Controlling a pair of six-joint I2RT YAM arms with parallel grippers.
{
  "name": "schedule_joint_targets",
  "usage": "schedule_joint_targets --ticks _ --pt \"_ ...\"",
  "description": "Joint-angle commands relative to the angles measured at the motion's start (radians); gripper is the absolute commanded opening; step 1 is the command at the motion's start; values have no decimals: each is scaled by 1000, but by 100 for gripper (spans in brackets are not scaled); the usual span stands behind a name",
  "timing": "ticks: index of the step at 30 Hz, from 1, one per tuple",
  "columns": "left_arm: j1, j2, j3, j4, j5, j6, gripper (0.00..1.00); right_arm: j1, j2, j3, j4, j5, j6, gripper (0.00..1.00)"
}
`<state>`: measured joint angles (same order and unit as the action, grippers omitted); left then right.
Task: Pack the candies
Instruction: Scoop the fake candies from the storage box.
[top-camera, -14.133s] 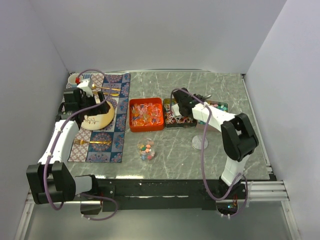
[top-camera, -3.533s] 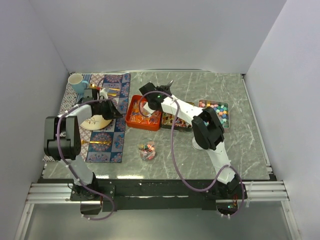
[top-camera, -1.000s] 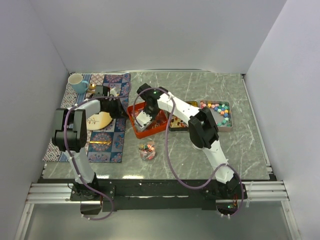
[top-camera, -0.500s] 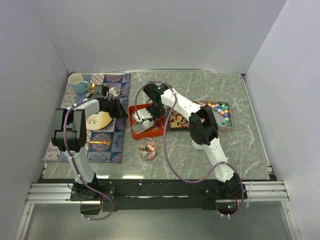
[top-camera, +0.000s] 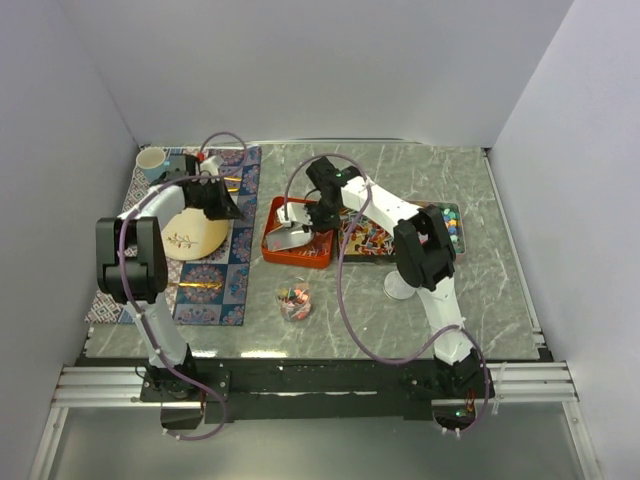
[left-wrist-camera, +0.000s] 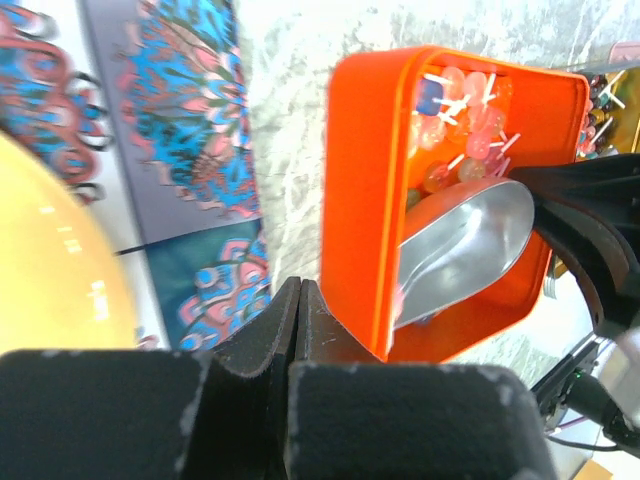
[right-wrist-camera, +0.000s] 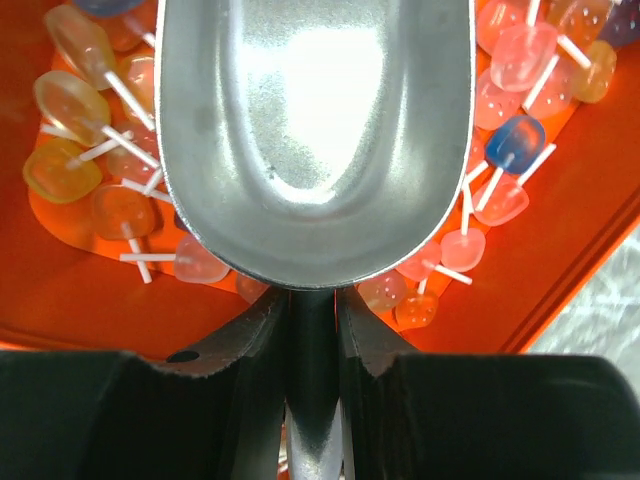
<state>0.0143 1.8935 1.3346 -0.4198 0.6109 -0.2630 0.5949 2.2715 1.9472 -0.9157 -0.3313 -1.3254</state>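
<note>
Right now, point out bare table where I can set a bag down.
Free: marble table behind the orange tray and its neighbours; near-right corner past the clear lid. Crowded: the tray row and the placemat.

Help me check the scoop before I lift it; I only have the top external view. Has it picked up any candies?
Observer: No. In the right wrist view the bowl of the scoop is bare metal. The candies lie around its rim in the orange tray.
Operator: Is the grip on it sound?
Observer: The right gripper is shut on the scoop's handle, with a finger on each side.
Operator: Is the left one holding the tray?
Observer: No. The left gripper is shut with nothing between its fingers. Its tips point at the tray's outer wall, and I cannot tell whether they touch it.
</note>
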Motion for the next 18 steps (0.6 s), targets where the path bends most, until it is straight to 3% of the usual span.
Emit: schedule_joint_targets --ticks 1,3,6,18 --pt "35 -2 81 -86 32 83 1 -7 -40 -48 61 96 64 0" --pt "35 -1 100 -97 23 97 1 5 -1 4 14 225 91 0" --pt "35 -1 109 -88 29 87 1 -1 23 114 -34 206 127 0" --pt "35 -19 127 -106 15 96 1 -41 -136 -53 75 117 212 0"
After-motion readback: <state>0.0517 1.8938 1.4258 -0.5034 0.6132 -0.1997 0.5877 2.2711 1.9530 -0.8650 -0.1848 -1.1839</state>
